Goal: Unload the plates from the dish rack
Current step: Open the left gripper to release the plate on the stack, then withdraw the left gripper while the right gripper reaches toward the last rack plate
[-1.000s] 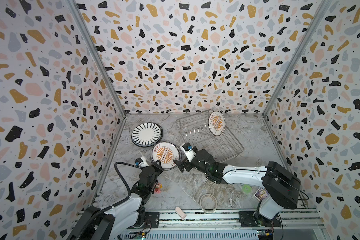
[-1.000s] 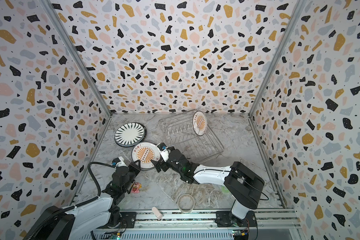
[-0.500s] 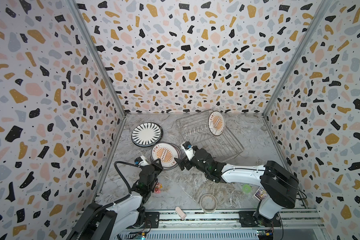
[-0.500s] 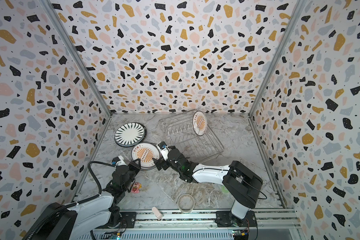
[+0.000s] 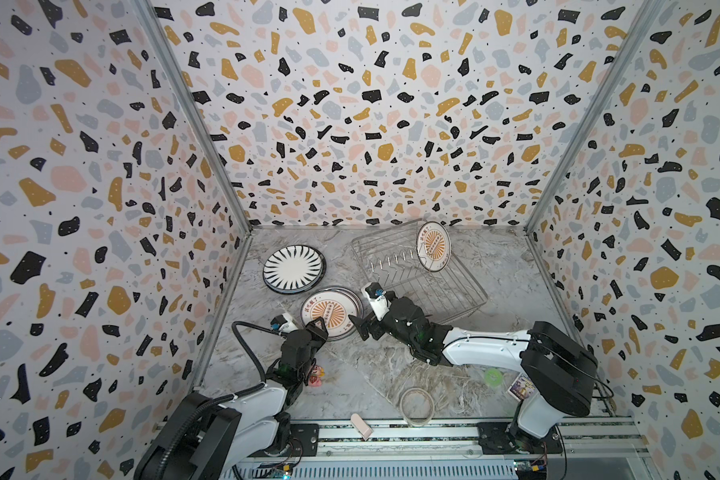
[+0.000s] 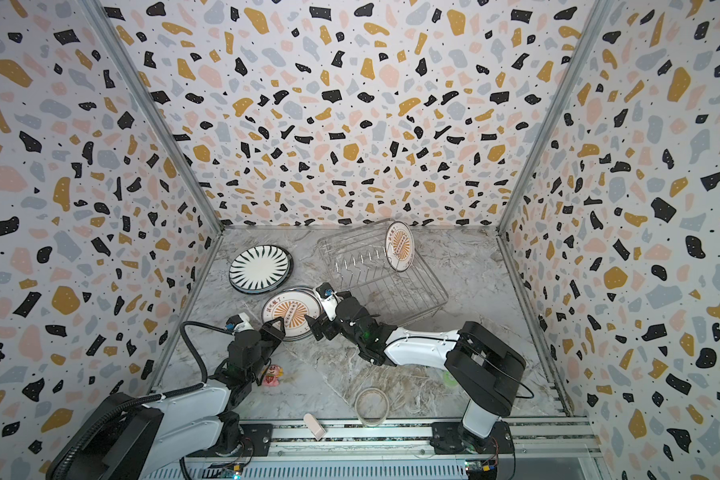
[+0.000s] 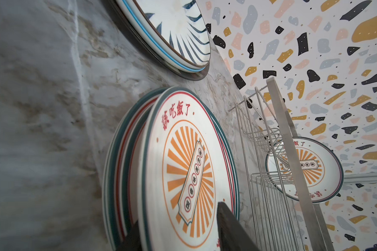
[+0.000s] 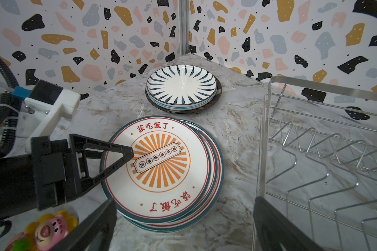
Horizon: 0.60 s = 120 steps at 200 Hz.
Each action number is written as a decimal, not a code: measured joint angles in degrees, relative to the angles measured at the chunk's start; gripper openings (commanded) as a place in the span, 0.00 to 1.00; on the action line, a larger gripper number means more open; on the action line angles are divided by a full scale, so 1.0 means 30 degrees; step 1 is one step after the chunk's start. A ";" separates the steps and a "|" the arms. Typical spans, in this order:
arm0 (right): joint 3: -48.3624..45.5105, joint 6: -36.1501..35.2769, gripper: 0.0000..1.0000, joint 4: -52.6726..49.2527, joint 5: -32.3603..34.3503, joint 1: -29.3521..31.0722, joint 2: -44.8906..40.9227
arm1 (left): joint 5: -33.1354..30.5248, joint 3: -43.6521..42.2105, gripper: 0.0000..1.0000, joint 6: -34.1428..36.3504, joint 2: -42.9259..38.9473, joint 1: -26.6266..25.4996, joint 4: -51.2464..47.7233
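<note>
My left gripper [image 7: 179,214] has its jaws parted on either side of the near rim of the stack of sunburst plates [image 5: 329,311], one finger over the top plate's face and the other down beside the stack's edge; I cannot tell whether either pad is pressing. My right gripper [image 5: 362,326] is spread wide and holds nothing, hovering low just off the opposite side of the same stack. That stack lies flat on the marble tabletop [image 5: 391,365], several plates deep. Beyond it, toward the back-left corner, the striped plates [image 5: 294,268] sit flat in a second pile. Just to the right stands the dish rack [image 5: 454,286], with one last sunburst plate [image 5: 432,246] on edge at its far end. A pink toy [image 5: 314,376] lies beside my left arm, and a tape ring [image 5: 417,405] near the front rail.
</note>
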 measured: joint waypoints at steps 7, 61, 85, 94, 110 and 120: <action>0.0000 0.0000 0.98 0.0000 0.0022 0.0000 0.0000 | -0.0087 0.0000 0.57 0.0080 0.0015 0.0000 0.0036; 0.0000 0.0000 0.98 0.0000 0.0131 0.0000 0.0000 | -0.0889 0.0313 0.76 0.0721 0.0430 0.0000 0.0270; 0.0000 0.0000 0.98 0.0000 0.0248 0.0000 0.0000 | -0.1115 0.0321 0.76 0.0903 0.0627 0.0000 0.0525; 0.0000 0.0000 0.98 0.0000 0.0299 0.0000 0.0000 | -0.1180 0.0328 0.77 0.0940 0.0641 0.0000 0.0554; 0.0000 0.0000 0.99 0.0000 0.0342 0.0000 0.0000 | -0.1472 0.0328 0.79 0.1020 0.0597 0.0000 0.0554; 0.0000 0.0000 0.98 -0.0007 0.0364 0.0000 0.0000 | -0.1661 0.0328 0.81 0.1035 0.0510 0.0000 0.0503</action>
